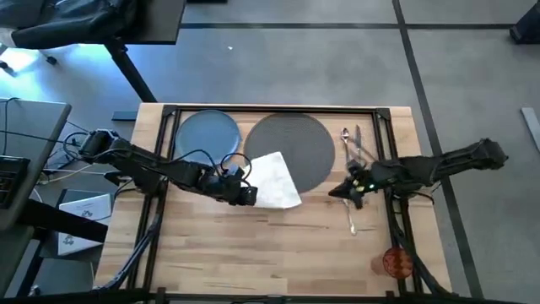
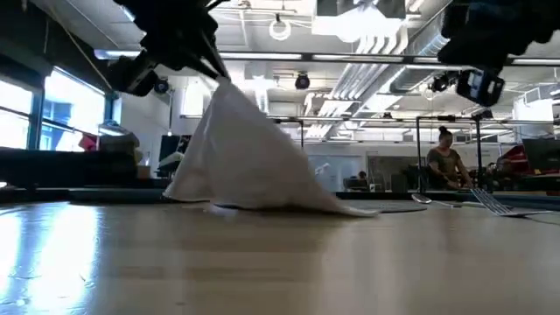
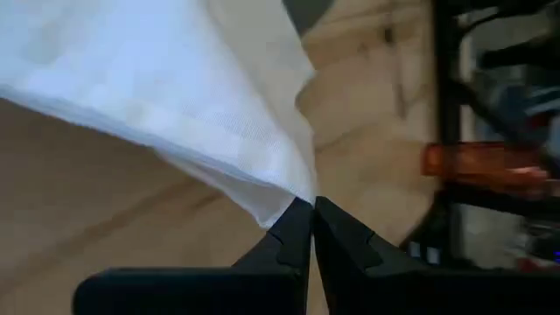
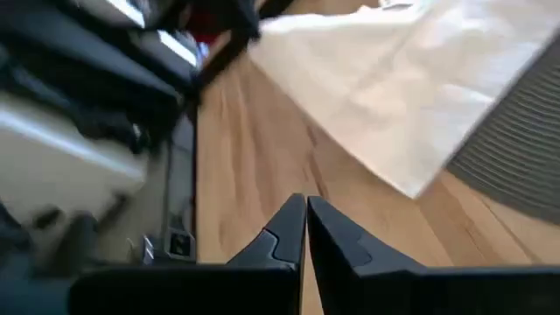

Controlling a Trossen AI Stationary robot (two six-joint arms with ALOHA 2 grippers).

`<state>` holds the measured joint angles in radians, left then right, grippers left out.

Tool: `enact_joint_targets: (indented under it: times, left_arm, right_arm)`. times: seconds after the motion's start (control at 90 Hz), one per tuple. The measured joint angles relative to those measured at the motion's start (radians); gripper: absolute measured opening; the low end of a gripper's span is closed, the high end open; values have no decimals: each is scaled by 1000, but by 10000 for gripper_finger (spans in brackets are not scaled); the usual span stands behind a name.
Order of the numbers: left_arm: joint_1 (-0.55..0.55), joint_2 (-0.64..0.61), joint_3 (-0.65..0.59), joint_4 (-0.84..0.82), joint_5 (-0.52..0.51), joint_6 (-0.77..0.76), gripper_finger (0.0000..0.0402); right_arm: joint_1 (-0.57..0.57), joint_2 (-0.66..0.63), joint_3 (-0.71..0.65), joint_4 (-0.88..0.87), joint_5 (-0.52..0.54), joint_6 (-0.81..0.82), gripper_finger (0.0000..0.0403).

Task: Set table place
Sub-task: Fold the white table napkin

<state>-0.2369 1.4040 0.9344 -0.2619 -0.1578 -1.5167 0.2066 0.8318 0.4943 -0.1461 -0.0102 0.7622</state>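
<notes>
Nearest the front edge of the table (image 1: 253, 262) we see the orange cup (image 1: 396, 262) at the right corner, partly crossed by the black frame, so its shape is hard to read. Left of it lies a wide stretch of bare wood.

Farther in, the left gripper (image 1: 245, 195) pinches a corner of the white napkin (image 1: 275, 179); in the left wrist view its fingertips (image 3: 297, 229) meet on the cloth (image 3: 175, 96), and in the low view the napkin (image 2: 249, 153) hangs like a tent with its lower edge on the wood. The napkin's far side overlaps the dark woven mat (image 1: 291, 145).

The right gripper (image 1: 348, 192) hovers just right of the mat, fingers pressed together on nothing in its wrist view (image 4: 304, 229). Below it lies a piece of cutlery (image 1: 352, 221), perhaps the fork; the arm hides part of it. A spoon (image 1: 345, 137) and knife (image 1: 358, 139) lie beyond, beside the mat.

Farthest back, the blue plate (image 1: 207, 135) sits left of the mat, near the rear edge.
</notes>
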Motion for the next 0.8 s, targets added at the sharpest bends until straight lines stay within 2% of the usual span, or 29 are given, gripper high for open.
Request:
enact_joint_targets:
  times: [0.211,0.356,0.411,0.522,0.611,0.722,0.8]
  left_arm:
    - [31,-6,1,138,3,2,0]
    - [53,-6,1,161,3,11,0]
    - [63,-6,0,161,10,18,0]
    - [77,-6,0,177,45,33,0]
    - [82,-6,0,190,58,48,0]
    - [88,-6,0,201,75,54,0]
    - [88,-6,0,201,81,64,0]
  right_arm:
    - [-3,321,154,220,-80,-274,1]
    - [4,490,326,213,-81,-480,24]
    - [5,548,398,164,-41,-541,47]
    - [7,662,537,56,113,-655,100]
    - [10,747,625,13,181,-752,130]
    - [12,835,708,-34,222,-815,139]
    - [11,876,758,-82,263,-807,118]
